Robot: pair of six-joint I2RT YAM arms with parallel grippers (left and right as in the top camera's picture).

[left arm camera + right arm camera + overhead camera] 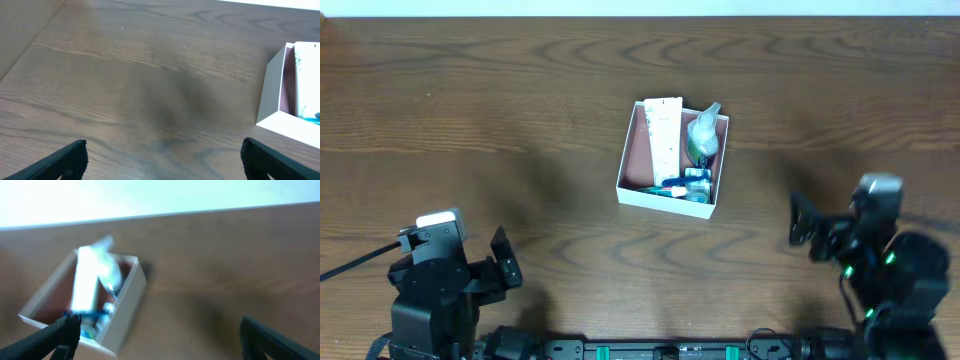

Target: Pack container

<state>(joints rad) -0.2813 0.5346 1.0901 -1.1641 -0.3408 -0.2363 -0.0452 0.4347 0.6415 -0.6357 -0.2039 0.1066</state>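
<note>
The container (pixel 626 160), a shallow white box with a pink-brown inside, sits at the table's middle. In it lie a white tube (pixel 664 135), a clear bottle (pixel 703 131) and a blue item (pixel 679 186). The container also shows at the right edge of the left wrist view (pixel 272 90) and, blurred, at the left of the right wrist view (pixel 127 305). My left gripper (pixel 504 265) is open and empty at the front left, its fingers wide apart (pixel 162 157). My right gripper (pixel 804 228) is open and empty at the front right (pixel 160 335).
The dark wooden table (pixel 470 110) runs around the container on all sides. Its far edge meets a pale strip (pixel 640 8) at the top.
</note>
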